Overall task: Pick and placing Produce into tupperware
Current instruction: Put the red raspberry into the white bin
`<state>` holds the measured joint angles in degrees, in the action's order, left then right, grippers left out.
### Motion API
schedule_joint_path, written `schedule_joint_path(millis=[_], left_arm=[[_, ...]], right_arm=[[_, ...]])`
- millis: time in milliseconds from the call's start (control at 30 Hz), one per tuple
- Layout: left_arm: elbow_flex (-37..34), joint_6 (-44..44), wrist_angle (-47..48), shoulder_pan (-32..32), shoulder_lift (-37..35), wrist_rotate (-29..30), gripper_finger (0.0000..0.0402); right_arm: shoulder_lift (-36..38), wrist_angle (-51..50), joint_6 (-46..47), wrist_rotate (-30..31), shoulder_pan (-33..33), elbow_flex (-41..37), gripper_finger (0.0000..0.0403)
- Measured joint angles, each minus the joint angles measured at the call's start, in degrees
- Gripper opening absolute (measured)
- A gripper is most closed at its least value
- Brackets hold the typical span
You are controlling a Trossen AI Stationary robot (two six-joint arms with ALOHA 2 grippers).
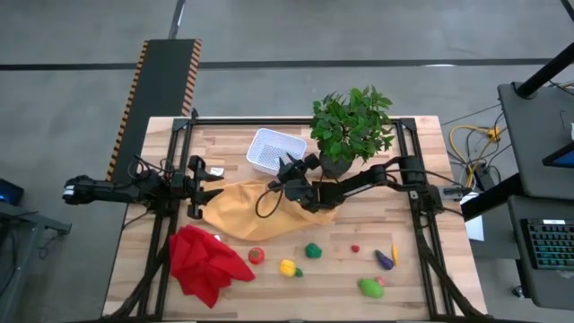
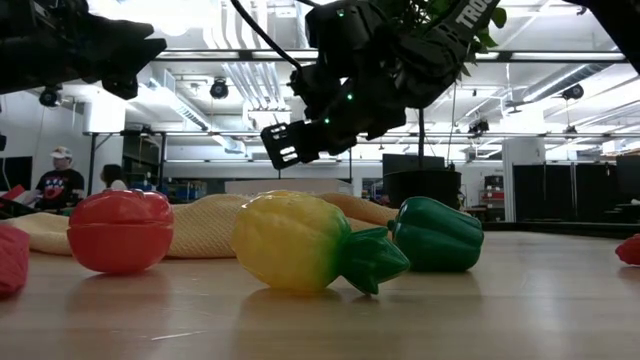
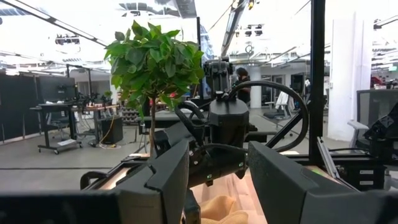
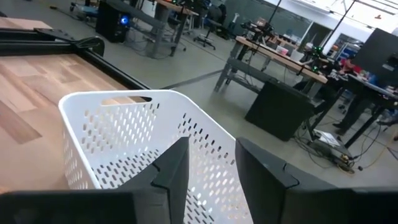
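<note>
Right gripper (image 1: 287,168), fingers slightly parted and empty, hangs over one white bin (image 1: 274,150); we count at least seven toy produce pieces (image 1: 288,267) near.

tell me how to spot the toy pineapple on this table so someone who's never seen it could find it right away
Start at the red cloth on the wooden table's near-left part. Just right of it lies a small red toy, then the toy pineapple. It is the only yellow piece with a green leafy end, unlike the all-green pepper beside it.
</note>
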<state>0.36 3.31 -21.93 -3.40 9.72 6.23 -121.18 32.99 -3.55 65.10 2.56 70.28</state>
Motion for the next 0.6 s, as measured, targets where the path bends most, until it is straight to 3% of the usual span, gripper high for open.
schedule_joint_path(millis=[400,600], left_arm=[[0.0,0.0,0.0,0.0,0.0,0.0,0.0152],[0.0,0.0,-0.1,0.0,0.0,0.0,0.0152]], right_arm=[[11.8,-1.7,-6.5,-1.0,7.4,-0.4,0.0106],[17.8,-12.4,-2.4,-10.0,11.3,-2.1,0.0097]])
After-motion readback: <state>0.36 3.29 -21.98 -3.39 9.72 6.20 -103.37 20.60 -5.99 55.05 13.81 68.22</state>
